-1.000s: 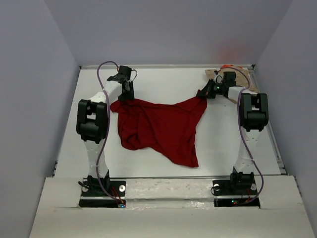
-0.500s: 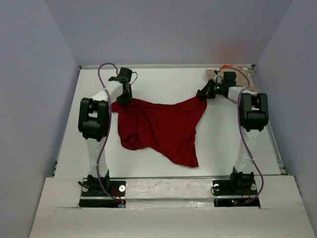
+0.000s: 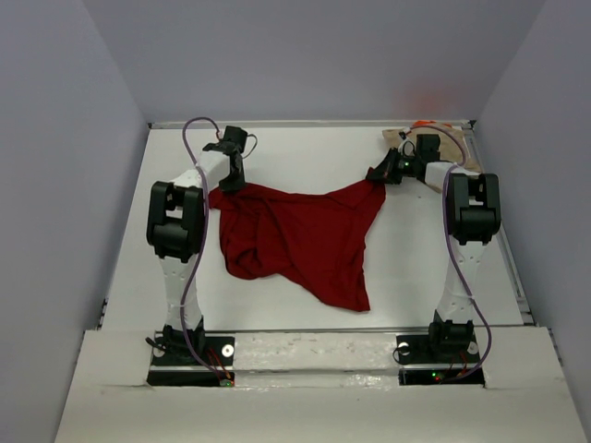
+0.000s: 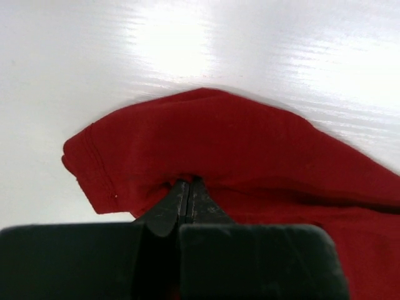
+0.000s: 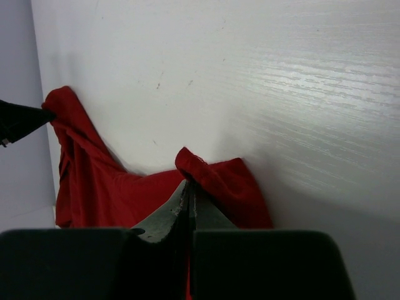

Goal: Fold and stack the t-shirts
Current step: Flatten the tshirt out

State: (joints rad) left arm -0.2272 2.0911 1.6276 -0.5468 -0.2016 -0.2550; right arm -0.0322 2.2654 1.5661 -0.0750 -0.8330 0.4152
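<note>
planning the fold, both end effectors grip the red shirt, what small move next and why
Probably lift both corners and pull them apart: left end effector and right end effector are each shut on the crumpled dark red cloth t-shirt, which lies bunched.

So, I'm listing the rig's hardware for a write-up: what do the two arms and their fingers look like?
The left arm and right arm match: white links, chunky black joint housings, black base plates. A thin purple cable loops along each. Small green lights glow on the right arm. The fingers are black, flat-sided, tapering to a narrow tip.
</note>
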